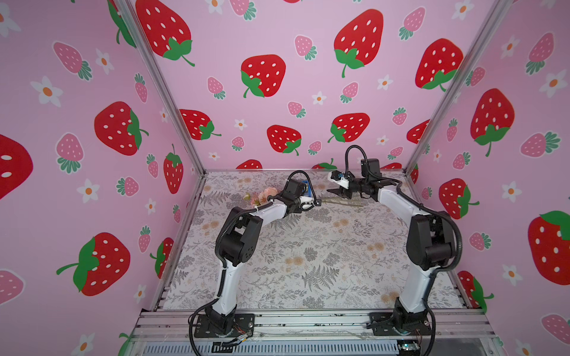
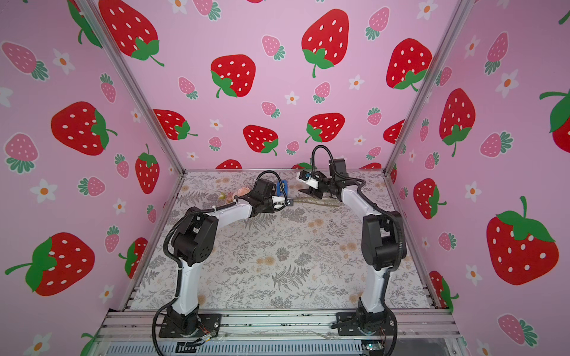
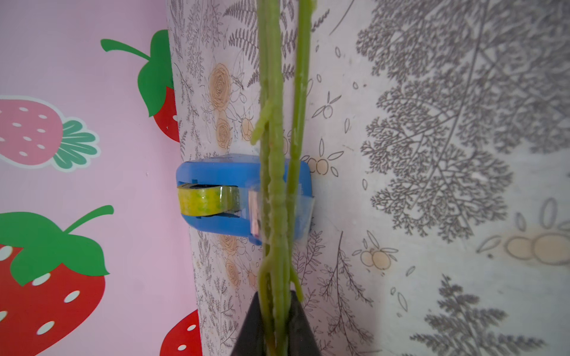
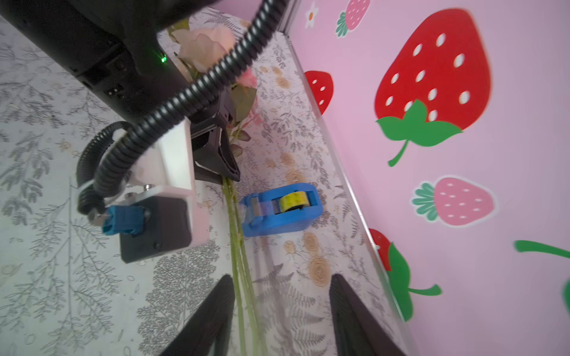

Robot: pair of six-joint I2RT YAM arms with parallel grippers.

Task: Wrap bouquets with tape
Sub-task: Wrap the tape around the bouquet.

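Note:
The bouquets are one bunch: pink and cream flowers [image 1: 264,195] [image 2: 238,193] [image 4: 203,46] lie at the back left of the table, and their thin green stems [image 1: 339,202] [image 3: 274,185] [image 4: 237,240] run to the right. My left gripper [image 1: 318,202] [image 2: 290,202] [image 3: 276,296] is shut on the stems. The tape, a blue dispenser [image 1: 306,187] [image 2: 282,188] [image 3: 216,172] [image 4: 283,215] with a yellowish roll, sits just behind the stems, and a clear strip from it reaches them. My right gripper [image 1: 339,193] [image 2: 311,192] [image 4: 280,280] hangs open over the stems' free end and holds nothing.
The floral table covering [image 1: 308,246] ends at the back wall's metal rail [image 1: 308,169], close behind the dispenser. Strawberry-print walls [image 4: 431,77] close in the left, right and back sides. Both arm bases stand on the front rail [image 1: 308,320].

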